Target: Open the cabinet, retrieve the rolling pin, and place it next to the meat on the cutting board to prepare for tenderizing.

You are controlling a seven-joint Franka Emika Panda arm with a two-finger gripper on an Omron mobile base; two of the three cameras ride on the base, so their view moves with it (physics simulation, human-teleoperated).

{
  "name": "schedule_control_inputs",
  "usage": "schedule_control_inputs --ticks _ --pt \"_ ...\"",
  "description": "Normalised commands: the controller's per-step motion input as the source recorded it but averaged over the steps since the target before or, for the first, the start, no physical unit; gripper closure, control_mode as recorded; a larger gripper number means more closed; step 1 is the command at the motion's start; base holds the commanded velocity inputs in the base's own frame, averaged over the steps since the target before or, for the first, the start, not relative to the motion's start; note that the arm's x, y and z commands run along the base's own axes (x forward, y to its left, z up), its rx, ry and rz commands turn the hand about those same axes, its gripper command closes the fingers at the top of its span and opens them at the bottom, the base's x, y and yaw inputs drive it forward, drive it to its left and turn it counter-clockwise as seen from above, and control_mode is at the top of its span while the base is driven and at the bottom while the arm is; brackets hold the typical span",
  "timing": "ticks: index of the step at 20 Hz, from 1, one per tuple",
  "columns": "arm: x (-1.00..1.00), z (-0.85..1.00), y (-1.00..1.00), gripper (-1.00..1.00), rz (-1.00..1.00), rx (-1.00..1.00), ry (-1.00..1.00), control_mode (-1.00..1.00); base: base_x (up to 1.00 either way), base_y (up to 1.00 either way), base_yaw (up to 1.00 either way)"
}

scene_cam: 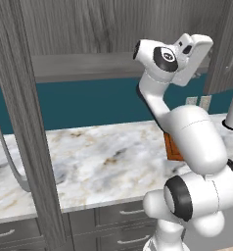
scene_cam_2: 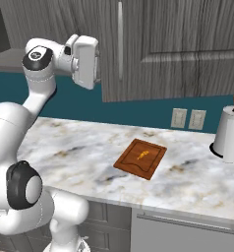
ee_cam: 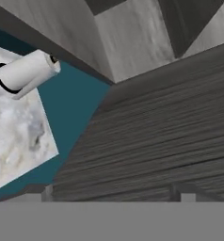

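Pincer (scene_cam_2: 92, 61): raised at cabinet (scene_cam_2: 178, 44) height, jaws spread wide, holding nothing. Cabinet door (scene_cam: 25, 122): swung open, off to the pincer's left. Rolling pin: not visible from here, presumably on the shelf ahead. Cutting board (scene_cam_2: 141, 158) with meat (scene_cam_2: 142, 156): on the table (scene_cam_2: 89, 147), below and right. Advice: enter level, clear of the door edge.

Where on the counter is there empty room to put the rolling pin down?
The marble counter lies bare from the cutting board leftward to the arm. On the board, wood beside the meat is free. Right of the board, a narrower strip runs to the paper towel roll.
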Motion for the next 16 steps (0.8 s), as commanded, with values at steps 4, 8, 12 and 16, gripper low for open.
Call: schedule_control_inputs --ticks 4,8,12,16 --pt "-0.4 -0.18 -0.61 -1.0 -0.11 0.01 0.04 -1.0 0.0 0.0 0.0" --pt "-0.51 -0.17 -0.69 -1.0 -0.11 0.03 0.06 -1.0 0.0 0.0 0.0" --pt "-0.76 -0.13 -0.66 -1.0 -0.12 0.03 0.0 -1.0 0.0 0.0 0.0" --pt "-0.78 -0.09 -0.64 -1.0 -0.13 0.02 0.0 -1.0 0.0 0.0 0.0"
